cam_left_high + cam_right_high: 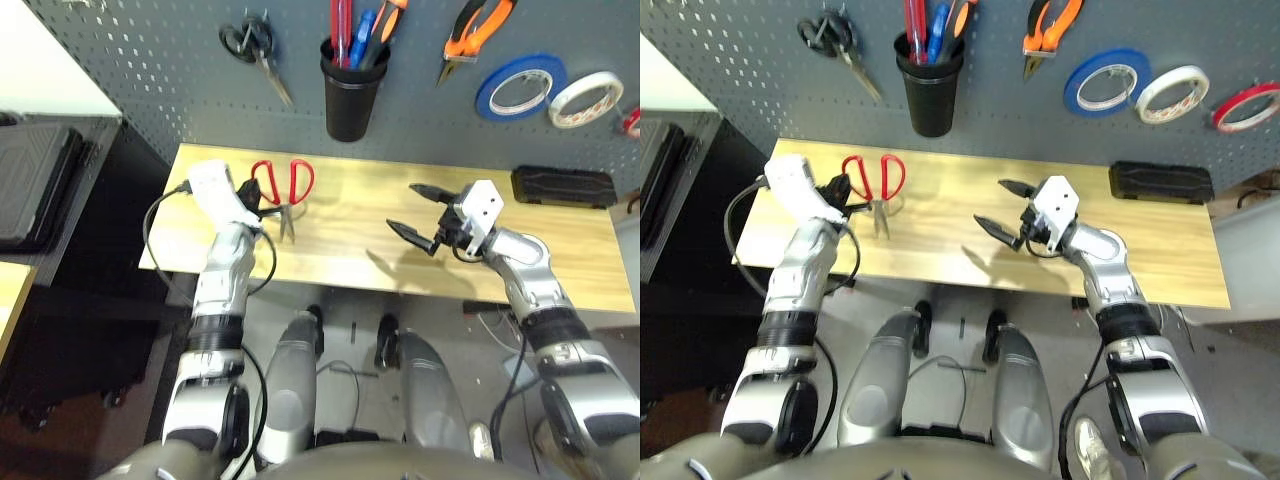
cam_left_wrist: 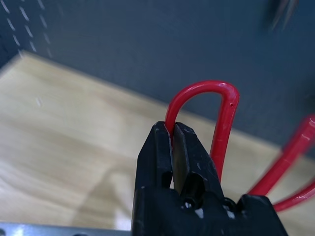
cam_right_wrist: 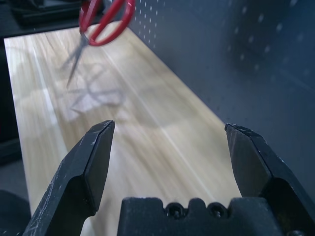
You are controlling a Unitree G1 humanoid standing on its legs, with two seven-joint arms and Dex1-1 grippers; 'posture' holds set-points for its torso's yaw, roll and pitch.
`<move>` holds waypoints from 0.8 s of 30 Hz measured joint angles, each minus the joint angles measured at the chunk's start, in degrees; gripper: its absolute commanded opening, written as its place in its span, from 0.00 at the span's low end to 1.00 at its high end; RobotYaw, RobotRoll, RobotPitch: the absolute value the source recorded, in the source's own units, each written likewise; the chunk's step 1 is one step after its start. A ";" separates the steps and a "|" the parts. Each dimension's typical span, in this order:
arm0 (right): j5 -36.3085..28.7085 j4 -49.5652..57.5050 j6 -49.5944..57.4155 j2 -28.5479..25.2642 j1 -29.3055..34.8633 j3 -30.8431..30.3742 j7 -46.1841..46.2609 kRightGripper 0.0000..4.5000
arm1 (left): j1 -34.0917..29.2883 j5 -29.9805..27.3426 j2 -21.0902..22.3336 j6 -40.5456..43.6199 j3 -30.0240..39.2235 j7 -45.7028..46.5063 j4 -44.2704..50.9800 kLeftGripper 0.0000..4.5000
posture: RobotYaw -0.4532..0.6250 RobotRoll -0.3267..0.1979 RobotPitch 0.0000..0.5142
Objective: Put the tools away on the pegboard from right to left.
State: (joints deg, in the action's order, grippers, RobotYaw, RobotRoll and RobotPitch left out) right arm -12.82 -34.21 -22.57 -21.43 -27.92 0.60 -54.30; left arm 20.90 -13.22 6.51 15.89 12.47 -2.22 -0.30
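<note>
The left gripper (image 2: 172, 147) is clenched on one red handle loop of the red-handled scissors (image 1: 283, 188), the plastic rim pinched between the two black fingers (image 2: 155, 157) as the left wrist view shows. From the head views the scissors hang off that grip above the wooden table (image 1: 350, 250), blades pointing down and tilted, their shadow on the wood beneath. The right gripper (image 1: 420, 215) stands released, its jaws spread wide over the bare middle of the table, holding nothing.

The scissors look light and stiff, but a pinch on one thin, smooth loop probably lets them swing or pivot, and the second handle can flap about the hinge. The free loop seems the part to slip over a hook, so the hold on the other loop suits.

On the pegboard (image 1: 150, 70) behind, black-handled scissors (image 1: 252, 45), a black cup holder (image 1: 352, 95) with screwdrivers, orange-handled pliers (image 1: 470, 35) and tape rolls already hang.
</note>
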 measured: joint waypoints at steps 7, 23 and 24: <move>-6.82 2.81 0.61 -0.30 -0.37 2.61 -5.77 1.00 | -2.62 -7.79 1.22 5.59 2.16 -2.09 14.10 0.01 | 0.71 0.62 0.50; -17.27 18.73 13.25 -6.70 0.05 7.23 -10.51 1.00 | 6.90 -19.73 5.34 15.65 7.82 1.27 23.11 0.01 | 0.69 0.62 0.50; -17.82 19.42 14.15 -7.16 -0.09 7.41 -10.55 1.00 | 7.72 -20.43 5.60 15.97 8.18 1.63 23.12 0.01 | 0.69 0.62 0.49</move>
State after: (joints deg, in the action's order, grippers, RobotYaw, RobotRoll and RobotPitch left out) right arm -30.63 -14.80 -8.42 -28.58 -28.01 8.01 -64.85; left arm 28.62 -33.65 12.11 31.87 20.66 -0.59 22.82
